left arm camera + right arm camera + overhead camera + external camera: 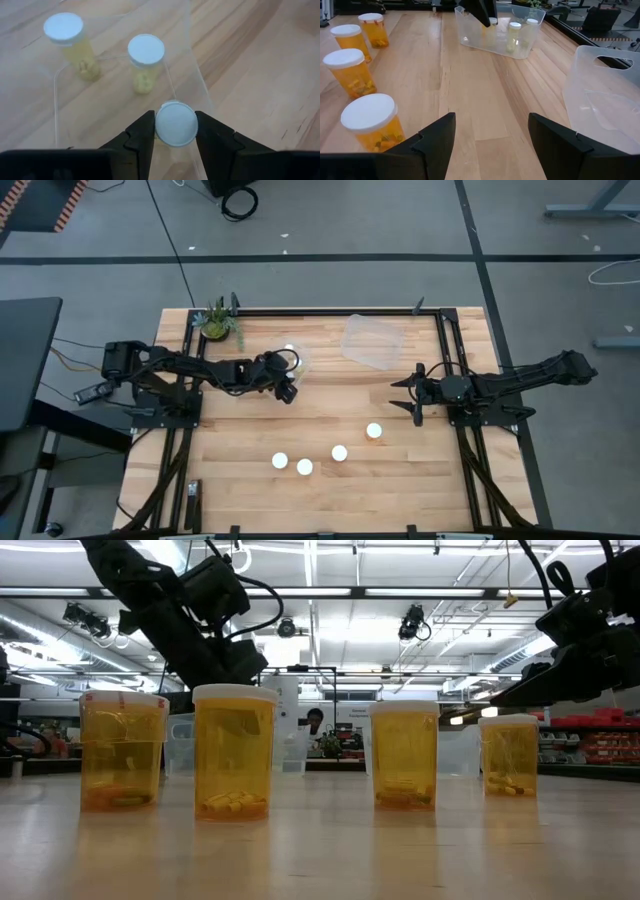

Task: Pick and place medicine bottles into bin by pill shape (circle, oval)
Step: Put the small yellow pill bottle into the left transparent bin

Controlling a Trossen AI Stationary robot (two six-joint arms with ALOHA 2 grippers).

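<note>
Gripping a white-capped medicine bottle by its cap, the left claw hangs over the edge of a clear plastic bin, its two dark fingers pressed against opposite sides of the cap. Inside that bin two more bottles stand upright, one near the held bottle and the other farther off toward the bin's opposite wall. In the high view the bin sits near a small green potted plant at the tabletop's far left corner, and the left claw reaches to the bin's near side. Four bottles remain on the open tabletop, well apart from the bin, in a loose curved row toward the front edge: one, beside it another, then a third and a fourth closest to the right arm. A second clear bin lies to the right of the first one, tilted, with nothing visible inside. The right claw waits above the tabletop on the side across from the first bin, its fingers spread wide and holding nothing.
</note>
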